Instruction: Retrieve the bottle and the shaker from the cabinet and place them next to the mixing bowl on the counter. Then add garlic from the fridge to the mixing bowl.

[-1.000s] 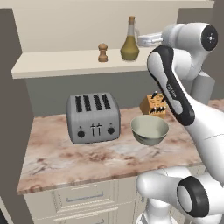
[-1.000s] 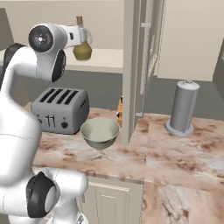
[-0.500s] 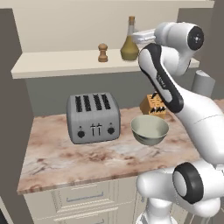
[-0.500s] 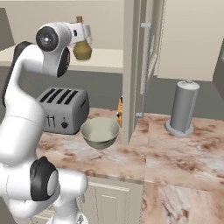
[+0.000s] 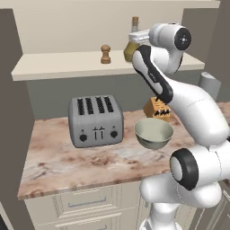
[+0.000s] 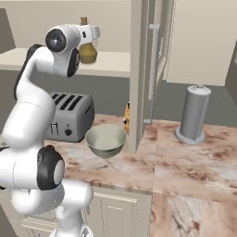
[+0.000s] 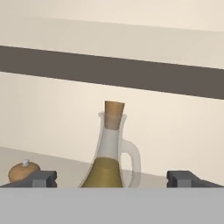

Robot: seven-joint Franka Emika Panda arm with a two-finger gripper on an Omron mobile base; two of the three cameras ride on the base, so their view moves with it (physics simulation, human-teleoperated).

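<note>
Even, bright, soft rendered light with faint shadows and no glare; all views are slightly coarse.

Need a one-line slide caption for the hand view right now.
Open gripper faces the bottle on the cabinet shelf, fingertips either side, shaker off to one side.

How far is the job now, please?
Nothing is placed yet. The bottle and the shaker stand on the cabinet shelf. The open gripper is lined up on the bottle without holding it. Both items must go beside the mixing bowl; the garlic comes afterwards.
</note>
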